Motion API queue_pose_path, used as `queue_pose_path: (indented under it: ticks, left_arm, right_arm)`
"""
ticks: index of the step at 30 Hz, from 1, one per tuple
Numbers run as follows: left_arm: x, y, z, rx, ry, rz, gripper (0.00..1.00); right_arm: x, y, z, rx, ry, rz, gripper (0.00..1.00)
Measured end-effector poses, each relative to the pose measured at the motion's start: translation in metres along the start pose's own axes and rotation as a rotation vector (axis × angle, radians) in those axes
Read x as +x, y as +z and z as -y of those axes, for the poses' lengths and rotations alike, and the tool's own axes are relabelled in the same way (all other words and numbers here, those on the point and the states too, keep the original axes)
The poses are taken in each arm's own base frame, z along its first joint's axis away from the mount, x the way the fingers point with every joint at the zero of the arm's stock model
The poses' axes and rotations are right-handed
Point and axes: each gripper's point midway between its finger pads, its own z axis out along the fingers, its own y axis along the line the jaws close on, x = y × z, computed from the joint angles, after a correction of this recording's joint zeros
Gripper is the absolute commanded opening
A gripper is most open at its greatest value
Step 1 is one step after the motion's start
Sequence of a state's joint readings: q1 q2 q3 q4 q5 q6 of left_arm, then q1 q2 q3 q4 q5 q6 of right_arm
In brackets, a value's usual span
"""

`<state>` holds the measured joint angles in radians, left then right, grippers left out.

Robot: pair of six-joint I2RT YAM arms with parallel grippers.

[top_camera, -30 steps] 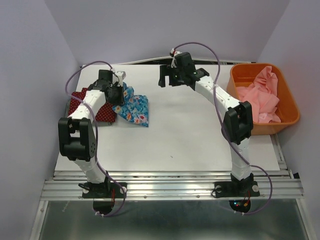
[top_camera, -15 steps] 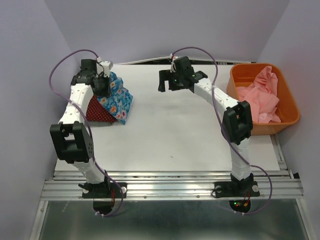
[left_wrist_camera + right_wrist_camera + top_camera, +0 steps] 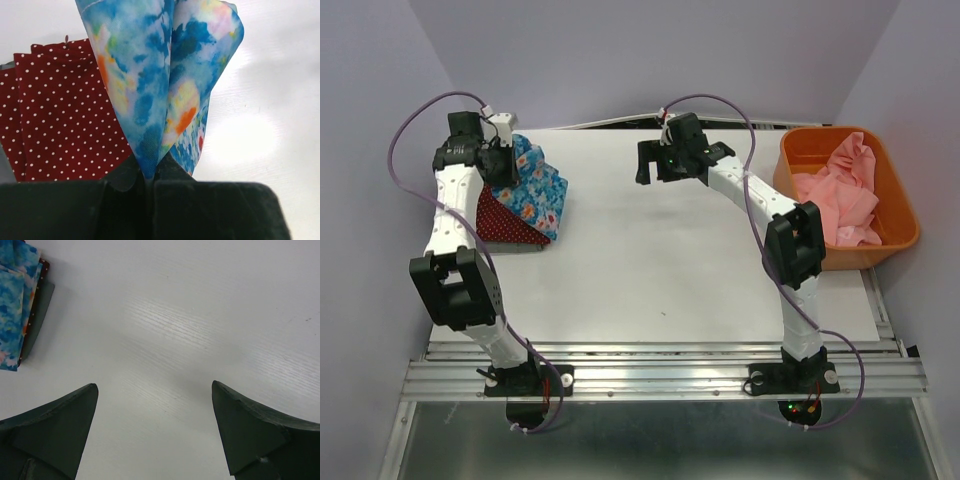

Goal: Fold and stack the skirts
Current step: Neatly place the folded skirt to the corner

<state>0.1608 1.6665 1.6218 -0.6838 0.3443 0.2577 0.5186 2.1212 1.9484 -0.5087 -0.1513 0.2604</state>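
Jaws of our left gripper (image 3: 149, 172) clamp the blue flowered skirt (image 3: 145, 75), which drapes over the red dotted skirt (image 3: 65, 115) at the far left of the table (image 3: 700, 260); our right gripper (image 3: 154, 385) hovers, jaws wide apart.

Pinched in the left claw (image 3: 147, 176), the bright blue flower-print cloth skirt (image 3: 150, 75) drapes ahead over the flat dark red white-dotted cloth skirt (image 3: 60, 115), with the edge of a plain grey cloth skirt (image 3: 42, 305) showing underneath.
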Motion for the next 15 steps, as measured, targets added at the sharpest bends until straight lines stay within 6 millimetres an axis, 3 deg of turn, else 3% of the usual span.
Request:
queue_pose_path:
  ticks: [8,15]
  left_arm:
    - [0.018,-0.001,-0.041,-0.039,-0.069,-0.014,0.00]
    - [0.059,0.037,-0.079,-0.084,-0.119,-0.112,0.04]
  right_arm:
    - [0.010,0.008,0.003,0.001,0.001,-0.028,1.00]
    - [0.017,0.011,0.004,0.000,0.001,-0.053,1.00]
